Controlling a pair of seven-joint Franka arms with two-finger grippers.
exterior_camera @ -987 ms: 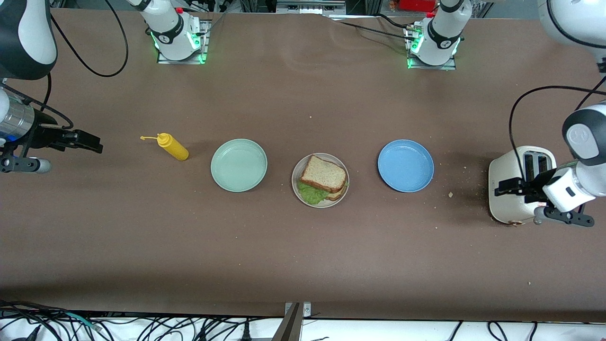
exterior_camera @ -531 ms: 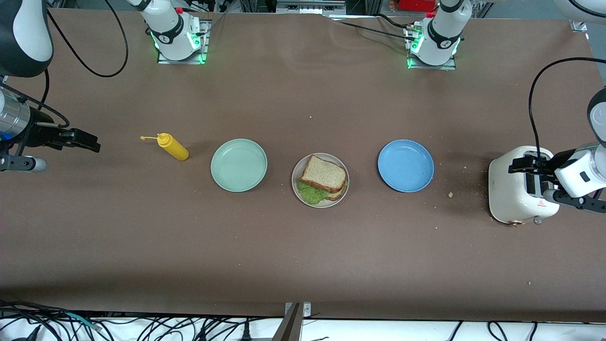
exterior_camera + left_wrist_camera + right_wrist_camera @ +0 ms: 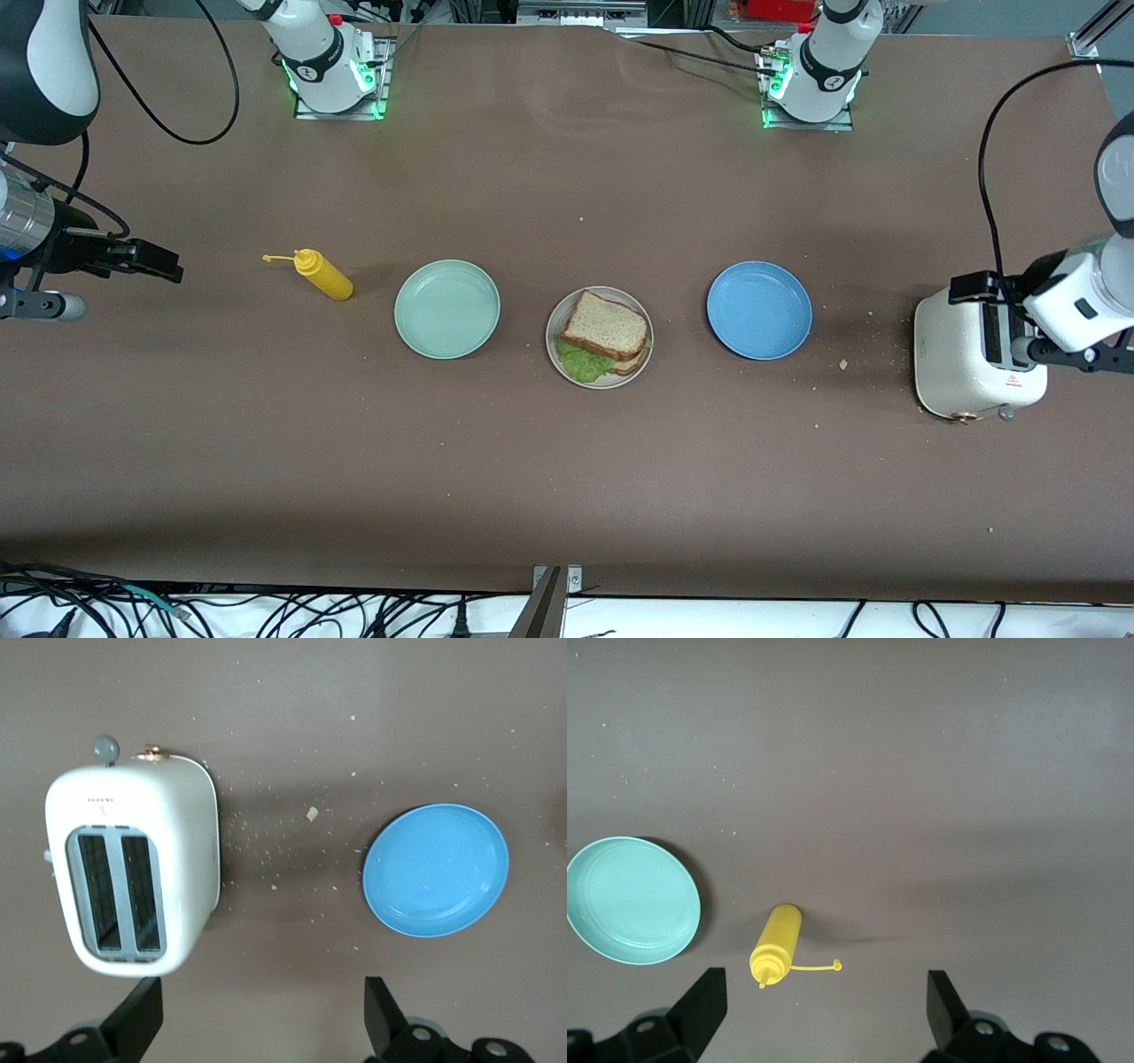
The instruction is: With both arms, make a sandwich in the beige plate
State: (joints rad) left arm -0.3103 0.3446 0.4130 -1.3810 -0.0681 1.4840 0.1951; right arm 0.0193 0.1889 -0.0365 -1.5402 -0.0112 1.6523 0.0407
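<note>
The sandwich (image 3: 606,330), two bread slices with green lettuce sticking out between them, lies on the beige plate (image 3: 558,319) at the table's middle. Neither gripper is near it. My left gripper (image 3: 964,288) hangs open and empty over the toaster at the left arm's end of the table; in the left wrist view, the gripper (image 3: 260,1014) has only bare table between its fingers. My right gripper (image 3: 168,268) is open and empty over bare table at the right arm's end, apart from the mustard bottle; in its wrist view, the gripper (image 3: 824,1005) holds nothing.
An empty blue plate (image 3: 759,310) (image 3: 436,870) sits between the sandwich and a white toaster (image 3: 970,368) (image 3: 133,873). An empty mint-green plate (image 3: 447,308) (image 3: 633,899) and a lying yellow mustard bottle (image 3: 325,276) (image 3: 778,943) sit toward the right arm's end. Crumbs dot the table near the toaster.
The left arm has drawn back, carrying its open gripper across the toaster away from the front camera. The right gripper has barely moved. The sandwich stays put.
</note>
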